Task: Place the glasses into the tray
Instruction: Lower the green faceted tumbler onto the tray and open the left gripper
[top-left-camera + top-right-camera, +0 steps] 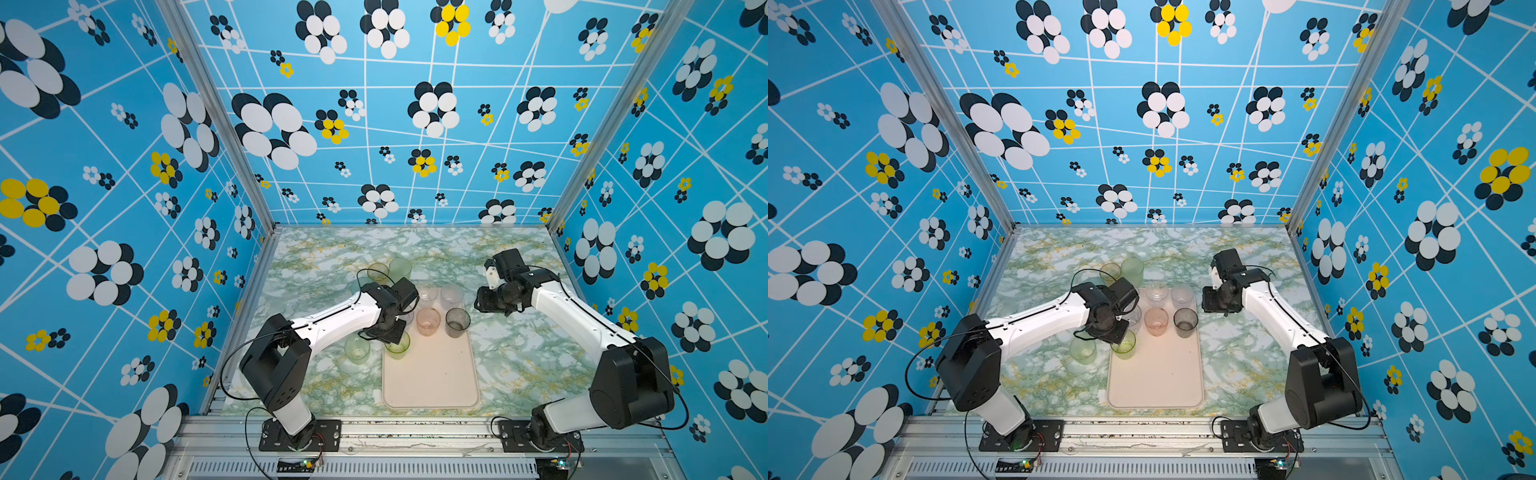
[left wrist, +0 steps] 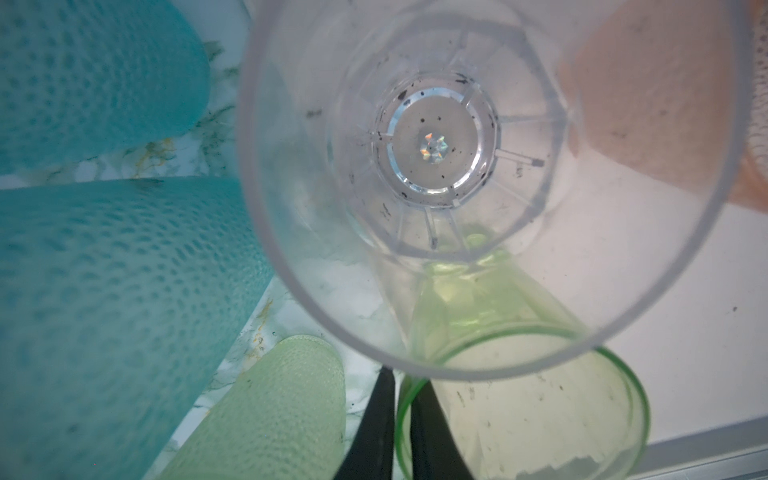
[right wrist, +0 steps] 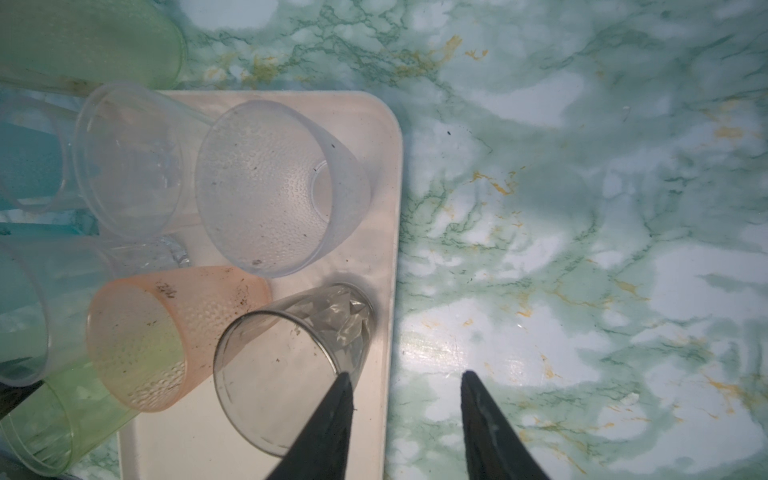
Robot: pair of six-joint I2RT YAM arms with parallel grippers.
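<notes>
- The left pincer (image 2: 402, 388) is seen closed on the rim of a bright green tumbler (image 2: 519, 407), whose wall is pinched between the two black fingers (image 2: 374, 432).
- In both top views this tumbler is shown mouth up at the left rim of the tray (image 1: 432, 382), about halfway along it. Whether its base rests on the tray or is raised cannot be told.
- The right pincer (image 3: 405, 372) is held open with nothing between its fingers. It is placed above the tabletop (image 3: 582, 208), just beside the tray's right edge and near the smoky grey tumbler (image 3: 282, 374).
- Five more glasses are found in the far half of the tray:
  - A clear tumbler (image 1: 427, 295) and a frosted tumbler (image 1: 452, 294) are set at the far end.
  - The pink tumbler (image 1: 428, 321) and the smoky grey tumbler are set just in front of them.
  - A second clear tumbler (image 2: 436, 149) is partly hidden under the left wrist.
- A pale green tumbler (image 1: 357, 350) is left on the tabletop just left of the tray.
- An olive tumbler (image 1: 377, 272) and a green tumbler (image 1: 400, 269) are seen side by side behind the tray's far end.
- Two teal tumblers (image 2: 104, 291) are shown in the left wrist view on the tabletop beside the tray.
</notes>
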